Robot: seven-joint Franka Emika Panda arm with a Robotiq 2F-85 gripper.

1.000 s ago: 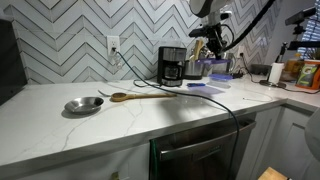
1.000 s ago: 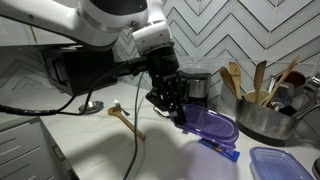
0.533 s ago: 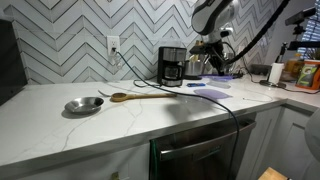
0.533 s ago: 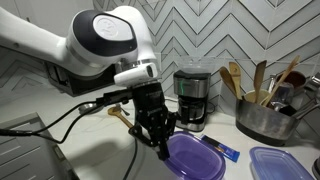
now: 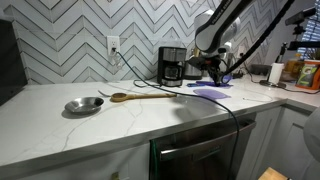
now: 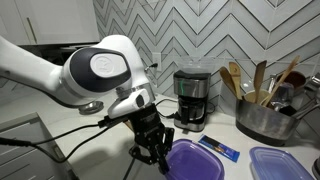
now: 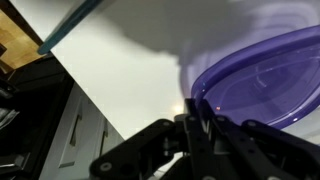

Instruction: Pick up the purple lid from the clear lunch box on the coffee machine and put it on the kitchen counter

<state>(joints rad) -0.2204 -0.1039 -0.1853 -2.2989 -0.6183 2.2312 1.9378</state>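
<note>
The purple lid [image 6: 196, 161] is tilted low over the white kitchen counter [image 5: 60, 125], in front of the black coffee machine [image 6: 192, 97]. My gripper [image 6: 156, 156] is shut on the lid's edge. In the wrist view the fingers [image 7: 196, 124] pinch the lid's rim [image 7: 262, 78] above the counter [image 7: 130, 50]. In an exterior view the lid [image 5: 209, 92] lies to the right of the coffee machine [image 5: 172, 65], under the gripper [image 5: 214, 78]. I cannot tell whether the lid touches the counter. The clear lunch box is too faint to make out.
A thin blue item [image 6: 219, 149] lies by the lid. A lidded container [image 6: 280, 163] and a pot of utensils [image 6: 262, 118] stand nearby. A metal bowl [image 5: 83, 105] and a wooden spoon [image 5: 140, 96] lie further along. A black cable [image 5: 225, 110] crosses the counter.
My gripper has carried the purple lid down and away from the coffee machine, toward the counter's front. The lid now sits much lower, close to the counter.
</note>
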